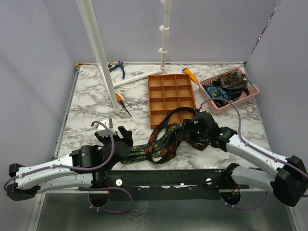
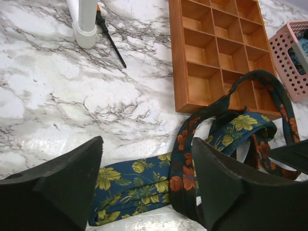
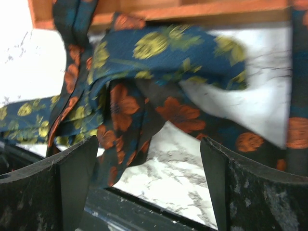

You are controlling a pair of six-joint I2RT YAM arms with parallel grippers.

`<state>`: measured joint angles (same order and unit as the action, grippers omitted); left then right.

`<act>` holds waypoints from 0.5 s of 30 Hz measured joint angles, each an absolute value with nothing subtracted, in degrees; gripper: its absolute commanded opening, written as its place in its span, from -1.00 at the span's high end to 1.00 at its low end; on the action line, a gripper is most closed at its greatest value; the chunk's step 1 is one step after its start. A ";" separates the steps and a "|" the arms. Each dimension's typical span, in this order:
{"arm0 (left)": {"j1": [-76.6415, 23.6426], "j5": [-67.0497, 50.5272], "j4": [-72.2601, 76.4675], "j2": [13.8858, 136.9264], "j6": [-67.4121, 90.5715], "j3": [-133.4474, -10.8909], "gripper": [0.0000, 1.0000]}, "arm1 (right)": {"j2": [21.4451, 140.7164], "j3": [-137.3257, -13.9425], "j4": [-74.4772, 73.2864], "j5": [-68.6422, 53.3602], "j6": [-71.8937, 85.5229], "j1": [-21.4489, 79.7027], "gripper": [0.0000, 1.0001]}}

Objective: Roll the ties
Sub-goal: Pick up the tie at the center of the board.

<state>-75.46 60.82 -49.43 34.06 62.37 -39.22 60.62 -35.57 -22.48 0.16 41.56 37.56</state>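
Both wide open, empty: left gripper [image 2: 147, 141], right gripper [image 3: 149, 140]. Ties [image 1: 159, 142] lie tangled on table [image 1: 91, 106] between them, one loop over tray [image 1: 150, 96] edge. Likely soft, light, slippery; pinch a flat free end.

arms [image 1: 53, 174]: white links, black joints | cables [image 1: 113, 144]: purple | fingers [image 2: 57, 187]: black

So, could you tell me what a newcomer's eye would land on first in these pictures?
The tangle of dark floral ties sprawls at the near middle of the marble table, one loop reaching onto the orange compartment tray behind it. The left gripper and right gripper hang open, only the right one just above the fabric. A pink basket of more dark fabric sits at the far right.
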 measured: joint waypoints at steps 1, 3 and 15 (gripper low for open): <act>-75.46 60.80 -49.41 34.09 62.30 -39.22 -0.66 | 60.90 -35.53 -22.22 0.16 41.98 39.07 -0.80; -75.46 60.69 -49.39 34.37 61.43 -39.35 -0.68 | 61.36 -35.55 -21.43 0.25 42.96 41.80 -0.80; -75.46 56.93 -48.47 36.80 61.10 -38.48 -0.69 | 74.72 -35.94 -20.82 9.02 49.50 50.46 0.30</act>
<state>-75.46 56.93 -48.47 36.80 61.10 -38.48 74.72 -35.94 -20.82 9.02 49.50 50.46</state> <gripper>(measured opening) 0.845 0.528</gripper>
